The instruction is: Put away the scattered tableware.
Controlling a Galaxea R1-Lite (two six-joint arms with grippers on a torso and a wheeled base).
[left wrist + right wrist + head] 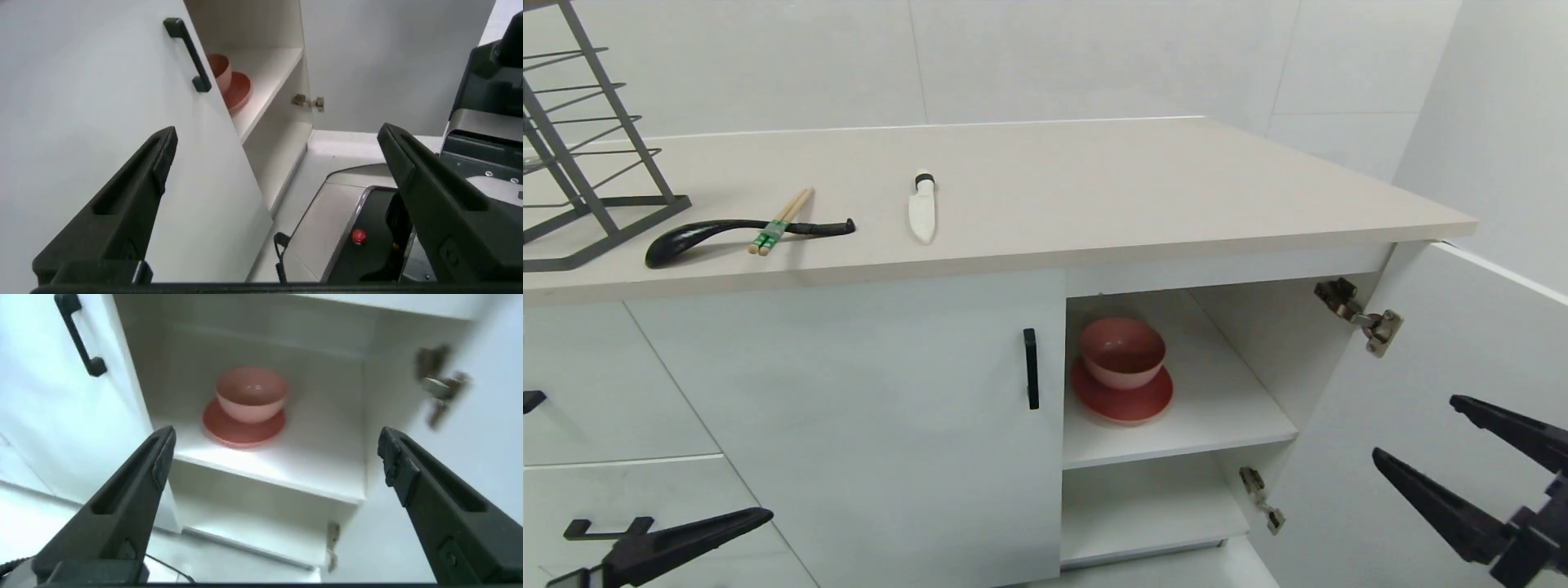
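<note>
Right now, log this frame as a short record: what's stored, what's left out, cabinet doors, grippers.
stored: pink bowl on red plate, upper cabinet shelf
left out: black ladle, chopsticks crossing its handle, white knife, all on countertop
doors: right door open, left door shut
left gripper: open, empty, low before left door
right gripper: open, empty, facing that shelf

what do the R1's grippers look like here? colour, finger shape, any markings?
They match: left gripper and right gripper are matte black, each with two long wedge-shaped fingers, broad at the base and tapering to narrow tips. No markings or cables visible on them.
</note>
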